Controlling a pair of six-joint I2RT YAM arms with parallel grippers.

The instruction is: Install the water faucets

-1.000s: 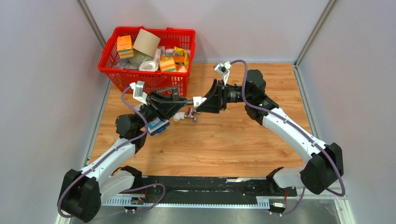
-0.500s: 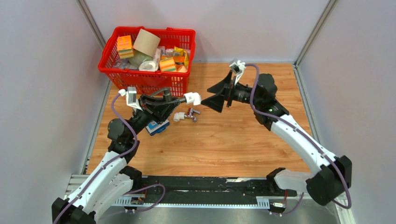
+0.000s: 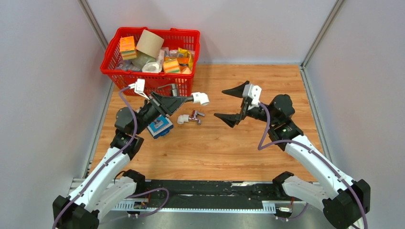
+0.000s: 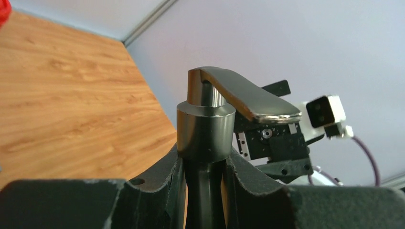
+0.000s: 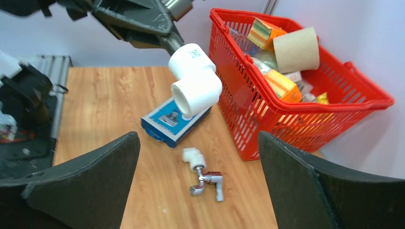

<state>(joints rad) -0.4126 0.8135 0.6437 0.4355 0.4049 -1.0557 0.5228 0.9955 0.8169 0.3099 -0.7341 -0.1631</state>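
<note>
- Red plastic mesh makes up the basket (image 3: 143, 81), which sits on the wooden worktop (image 3: 224, 152) and holds a cardboard roll (image 3: 149, 43) among small boxes and packets.
- The left tool (image 3: 185, 99) hangs just in front of the basket's near wall, raised off the worktop. Its jaws are drawn in narrow around the body of the dark grey faucet (image 4: 205, 129).
- In the left wrist view that faucet stands upright between the two black fingers (image 4: 248, 181), with its round collar and flat handle showing above them.
- A white elbow fitting (image 3: 202, 98) sits on the end of the held faucet, poking out past the fingertips just beyond the basket's near right corner. In the right wrist view its open mouth tilts downward.
- The chrome faucet (image 3: 196, 116) lies on its side on the worktop, a little out from the basket's near right corner, and neither tool touches it.
- Its own white elbow (image 3: 182, 119) is on the end that points along the basket's near wall.
- A flat blue-and-white box (image 3: 159, 128) lies on the worktop in front of the basket's near wall, close to the chrome faucet but apart from it.
- The right tool (image 3: 229, 104) is off to the right of the basket, well apart from it, with its jaws spread wide and nothing between them.
- Its fingertips point back toward the basket and the held elbow, with open air between.
</note>
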